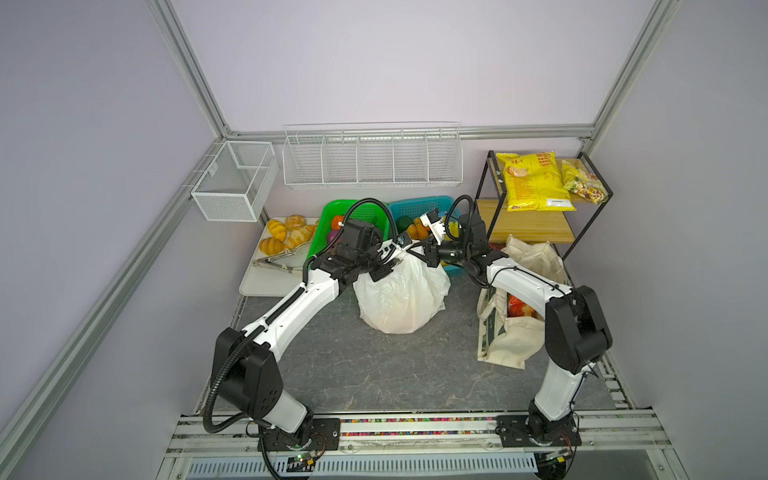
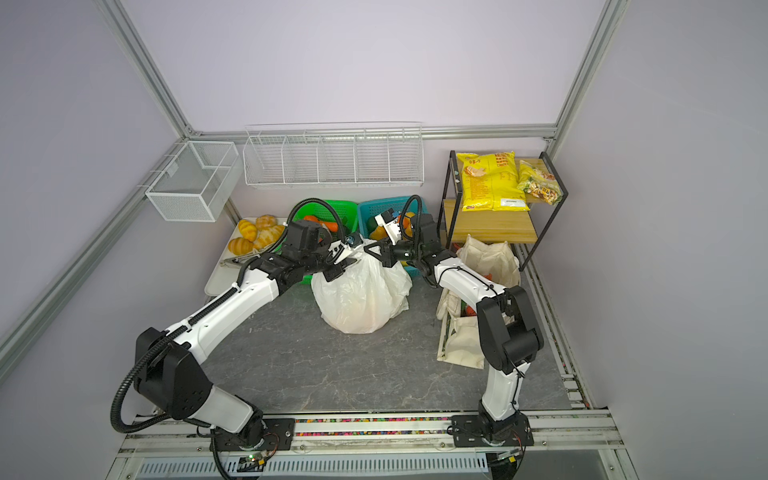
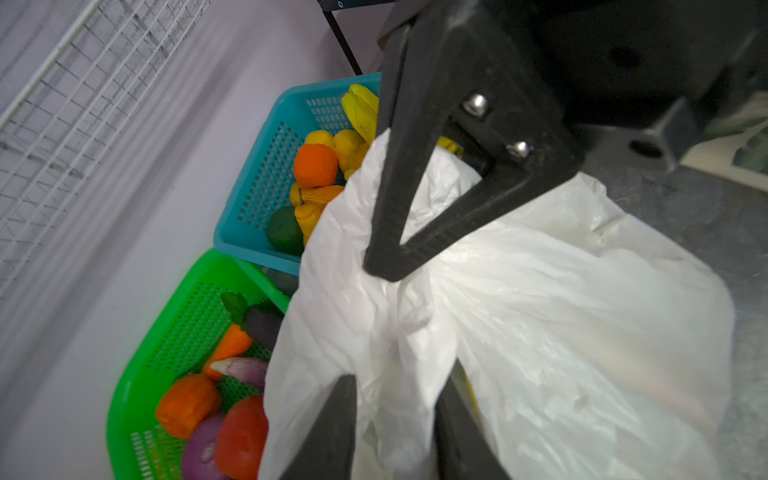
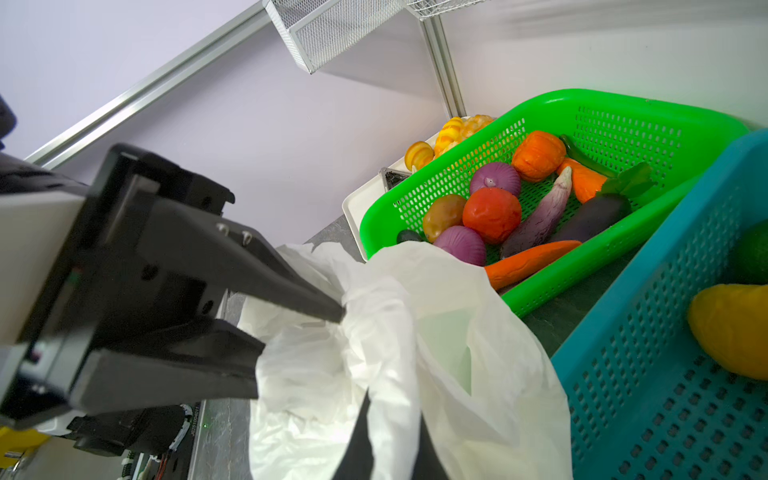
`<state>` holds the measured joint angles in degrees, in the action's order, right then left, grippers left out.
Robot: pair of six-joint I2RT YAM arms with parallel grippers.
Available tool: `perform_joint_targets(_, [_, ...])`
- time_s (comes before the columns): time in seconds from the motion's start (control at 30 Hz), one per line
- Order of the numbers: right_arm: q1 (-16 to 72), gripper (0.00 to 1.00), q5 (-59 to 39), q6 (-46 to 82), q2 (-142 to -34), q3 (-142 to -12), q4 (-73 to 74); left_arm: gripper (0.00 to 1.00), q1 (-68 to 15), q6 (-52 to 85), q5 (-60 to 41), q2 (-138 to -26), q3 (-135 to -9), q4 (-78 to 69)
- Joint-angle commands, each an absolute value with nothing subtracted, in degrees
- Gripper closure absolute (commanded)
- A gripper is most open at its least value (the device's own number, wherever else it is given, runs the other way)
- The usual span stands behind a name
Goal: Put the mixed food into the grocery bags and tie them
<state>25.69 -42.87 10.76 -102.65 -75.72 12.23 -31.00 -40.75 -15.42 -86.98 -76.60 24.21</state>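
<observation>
Nearest, the aluminium rail (image 1: 415, 434) carries both arm bases, well apart. From it each arm rises to a black elbow and leans forward and inward, so the two wrists meet over the thin white crinkly plastic bag (image 1: 403, 299) standing mid-table. The dark marbled tabletop (image 1: 374, 365) between the bases and the bag is open room. To the right, the cream canvas tote with green leaf print (image 1: 511, 345) slumps just beside the right forearm, with something red and orange showing in its mouth.

The left gripper (image 1: 392, 259) is at the bag's gathered top from the left and the right gripper (image 1: 411, 251) from the right, their tips close together. The right wrist view shows the left gripper (image 4: 301, 343) with jaws parted and plastic bunched at their ends; I cannot tell whether they pinch it. The left wrist view shows the right gripper (image 3: 386, 266) closed to a point on a fold of the bag.

Just behind the bag stand a green perforated plastic basket (image 4: 623, 104) of vegetables and a teal perforated basket (image 3: 257, 174), crowding the grippers' far side. The left wrist view shows the large yellow toy banana (image 3: 361, 108) and a round orange toy fruit (image 3: 316, 166) in the teal one, largely hidden by the right arm in both top views. Farther back, a black-framed wooden shelf (image 1: 532, 232) stands on the right and a white wire rack (image 1: 370, 158) hangs on the wall.
</observation>
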Motion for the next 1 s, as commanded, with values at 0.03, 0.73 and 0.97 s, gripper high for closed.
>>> perform_joint_targets(0.03, [25.79, 0.93, -40.70, 6.01, -96.53, -72.18, 16.64, 0.54, -30.24, -38.29, -26.45, -80.52, -76.78, 26.05])
perform_joint_targets(0.73, [26.26, 0.93, -45.99, 2.05, -91.83, -68.16, 20.70, 0.34, -27.61, -36.66, -24.93, -92.57, -91.25, 36.06])
perform_joint_targets(0.97, [26.69, 0.93, -47.03, 2.89, -92.24, -68.71, 21.18, 0.44, -27.61, -37.61, -27.34, -96.62, -94.51, 37.97])
